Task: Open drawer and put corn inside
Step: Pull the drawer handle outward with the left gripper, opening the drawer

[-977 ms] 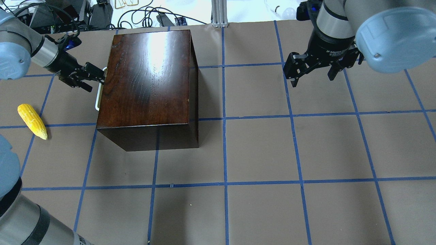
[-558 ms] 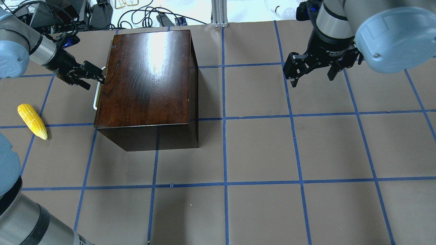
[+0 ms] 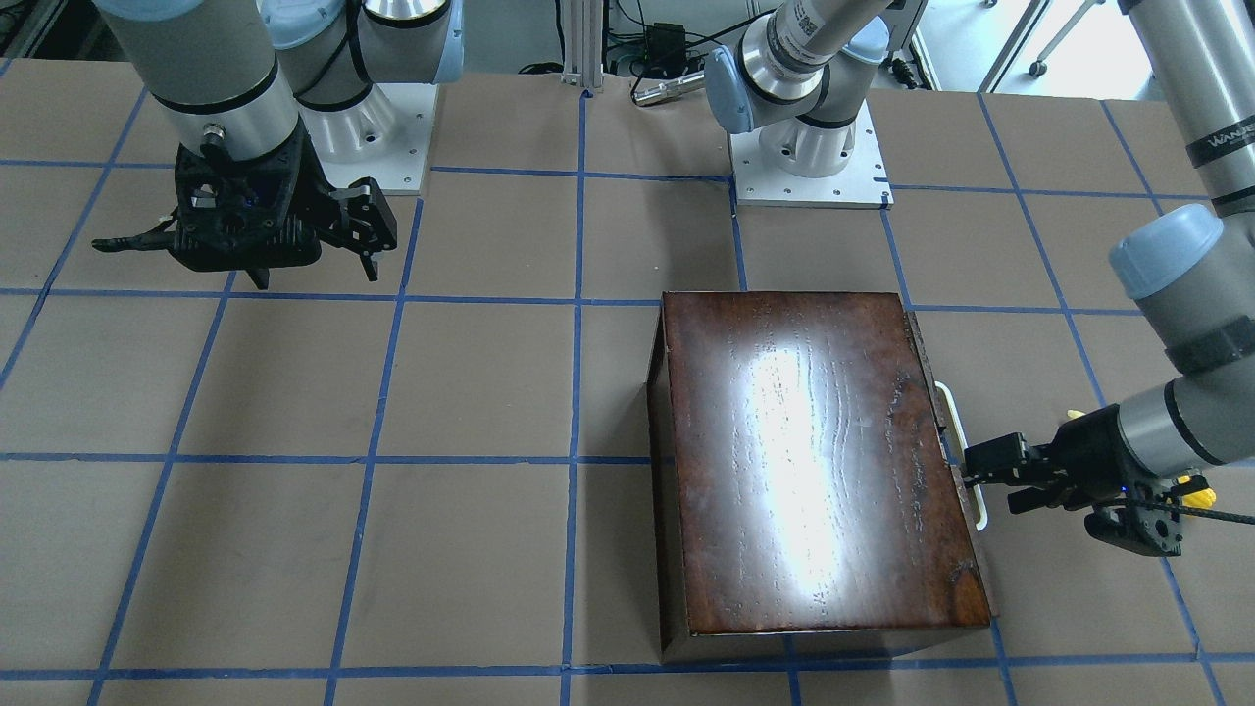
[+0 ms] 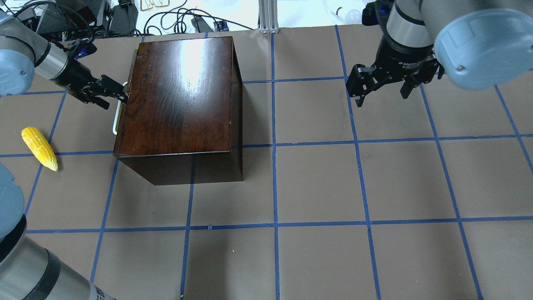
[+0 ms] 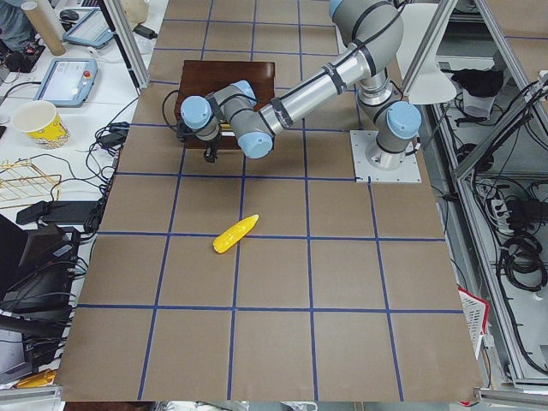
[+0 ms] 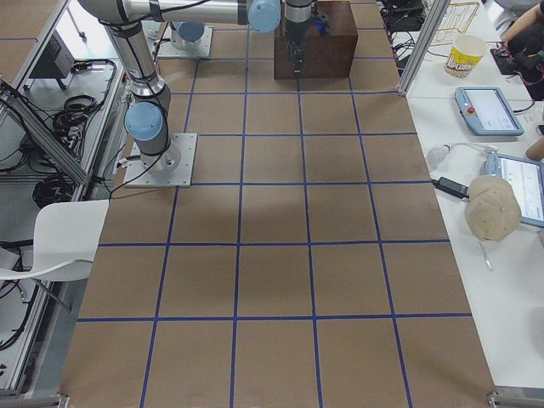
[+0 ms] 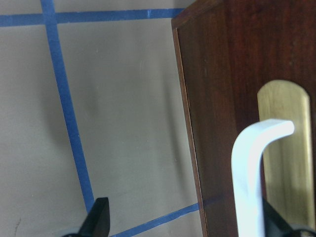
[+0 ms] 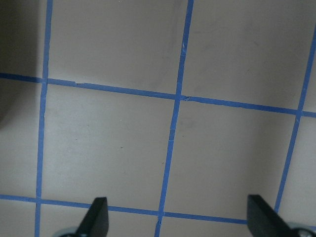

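The dark reddish-brown box stands at the table's far left and also shows in the front view. The drawer's front panel stands slightly out of the box; no pale tray shows. My left gripper is open at the white bar handle. One finger sits behind the handle, the other is off to the side. The yellow corn lies on the table left of the box. My right gripper is open and empty at the far right.
Brown paper with a blue tape grid covers the table. Cables and equipment lie beyond the far edge. The arm bases stand behind the box in the front view.
My left gripper has moved a little to the left with the handle. The drawer front has come slightly out of the box. The right arm and the corn have not moved.
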### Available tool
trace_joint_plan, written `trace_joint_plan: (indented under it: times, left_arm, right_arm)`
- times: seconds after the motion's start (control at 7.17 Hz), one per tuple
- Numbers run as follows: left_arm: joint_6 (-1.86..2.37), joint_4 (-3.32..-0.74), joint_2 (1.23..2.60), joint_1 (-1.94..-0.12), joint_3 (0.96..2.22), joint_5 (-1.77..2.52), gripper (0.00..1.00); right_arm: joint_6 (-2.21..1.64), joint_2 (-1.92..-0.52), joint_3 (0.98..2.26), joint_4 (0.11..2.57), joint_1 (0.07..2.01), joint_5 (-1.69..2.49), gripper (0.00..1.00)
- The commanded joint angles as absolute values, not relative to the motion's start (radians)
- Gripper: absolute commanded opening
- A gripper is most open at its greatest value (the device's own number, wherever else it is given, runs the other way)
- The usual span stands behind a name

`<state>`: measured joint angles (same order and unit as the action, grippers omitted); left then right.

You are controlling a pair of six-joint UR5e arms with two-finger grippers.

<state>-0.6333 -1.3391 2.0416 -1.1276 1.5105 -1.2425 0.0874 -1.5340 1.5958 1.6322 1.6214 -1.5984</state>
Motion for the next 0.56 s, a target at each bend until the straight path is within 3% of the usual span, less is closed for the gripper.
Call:
trace_joint_plan:
  times: [0.0, 0.42]
  left_arm:
    - [-0.652, -1.336, 2.042, -1.126, 1.497, -1.255, 1.0]
    - [-0.657, -1.353, 2.057, -1.126, 1.46, -1.272, 1.0]
  right_arm:
    - [0.087, -1.534, 1.595, 1.632, 1.618, -1.598, 1.0]
    - [0.087, -1.534, 1.595, 1.632, 1.621, -1.598, 1.0]
